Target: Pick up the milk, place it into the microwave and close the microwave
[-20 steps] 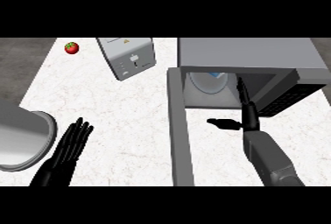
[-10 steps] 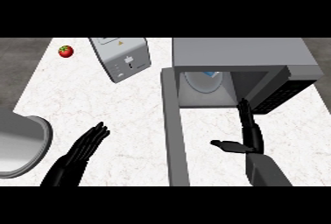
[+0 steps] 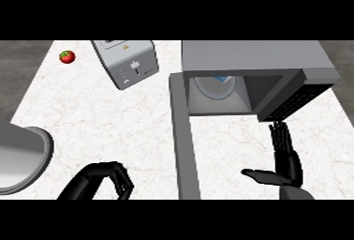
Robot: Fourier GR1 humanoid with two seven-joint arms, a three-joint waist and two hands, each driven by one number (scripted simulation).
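Head view | microwave [image 3: 252,56] on counter [image 3: 104,122], door [image 3: 183,140] swung open | milk [image 3: 223,79] sits inside cavity, only its blue-white top showing | right hand [image 3: 285,164] flat, fingers straight, thumb out, just below microwave front, holding nothing | left hand [image 3: 110,177] at lower edge, fingers curled, empty | toaster [image 3: 128,63] and tomato [image 3: 67,56] at far left.

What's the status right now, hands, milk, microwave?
Right hand open by microwave. Left hand curled, empty. Milk inside; door open.
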